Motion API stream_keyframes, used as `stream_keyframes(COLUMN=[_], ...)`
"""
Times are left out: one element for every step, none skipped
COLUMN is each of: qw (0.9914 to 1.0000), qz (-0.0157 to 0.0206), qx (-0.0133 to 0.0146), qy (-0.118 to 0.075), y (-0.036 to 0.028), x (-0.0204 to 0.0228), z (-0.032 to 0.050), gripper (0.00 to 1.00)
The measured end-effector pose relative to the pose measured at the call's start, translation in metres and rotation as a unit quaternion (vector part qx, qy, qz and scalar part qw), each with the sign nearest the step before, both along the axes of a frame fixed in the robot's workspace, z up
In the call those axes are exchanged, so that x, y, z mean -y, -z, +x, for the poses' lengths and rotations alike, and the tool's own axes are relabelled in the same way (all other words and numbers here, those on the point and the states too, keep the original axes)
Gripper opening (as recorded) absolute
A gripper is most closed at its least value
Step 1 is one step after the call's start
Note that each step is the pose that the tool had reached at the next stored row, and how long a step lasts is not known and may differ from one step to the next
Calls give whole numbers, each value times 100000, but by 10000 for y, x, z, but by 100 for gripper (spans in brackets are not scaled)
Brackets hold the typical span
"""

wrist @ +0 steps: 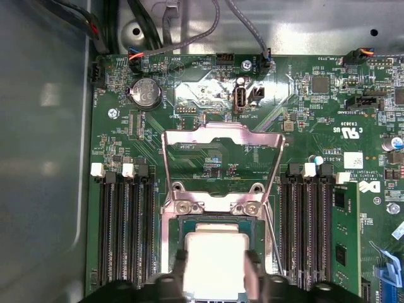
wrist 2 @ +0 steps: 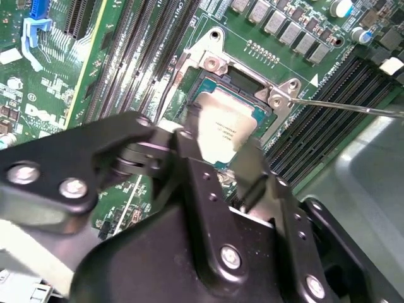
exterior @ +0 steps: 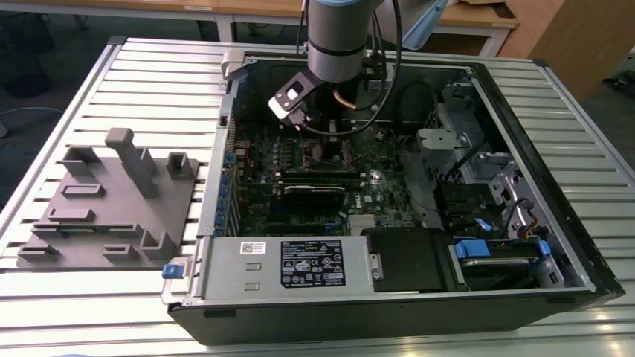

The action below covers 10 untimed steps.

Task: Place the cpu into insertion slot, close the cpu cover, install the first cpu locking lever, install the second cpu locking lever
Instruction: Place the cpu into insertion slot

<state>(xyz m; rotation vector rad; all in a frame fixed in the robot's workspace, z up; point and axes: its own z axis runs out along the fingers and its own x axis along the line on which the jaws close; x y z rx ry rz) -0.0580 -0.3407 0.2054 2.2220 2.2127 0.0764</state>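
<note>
I had the black fingers (wrist: 178, 266) part open over the flat silver-tan square cpu (wrist: 214, 259) in the dark, silver-framed insertion slot (wrist: 214, 220). The thin silvery cpu cover (wrist: 221, 136) lay open on the far side. Closing and latching were not yet done.

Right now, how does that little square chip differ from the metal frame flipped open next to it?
The cpu is a solid plate with a dull pale top. The cpu cover is a thin frame with a cut-out middle, and green board shows through it. The cpu sits in the insertion slot, while the cpu cover is swung open away from it, untouched. Both are squarish and metallic.
</note>
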Motion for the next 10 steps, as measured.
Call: stream_keyframes(qw=[100000,100000,100000,100000,100000,100000,100000,100000,100000,100000], qz=[0,1,3,2,1,-1,-1,2,-2,-2], qx=[-2,-2,0,-1,1,0,-3,0,-2,-2], qy=[1,0,-1,0,0,2,2,1,1,2], y=[-1,-2,-3,-4,-5,-6,-7,-8,-9,-10], x=[0,0,0,0,0,0,0,0,0,0], z=[0,0,0,0,0,0,0,0,0,0], gripper=[46,40,40,35,29,29,23,17,17,11])
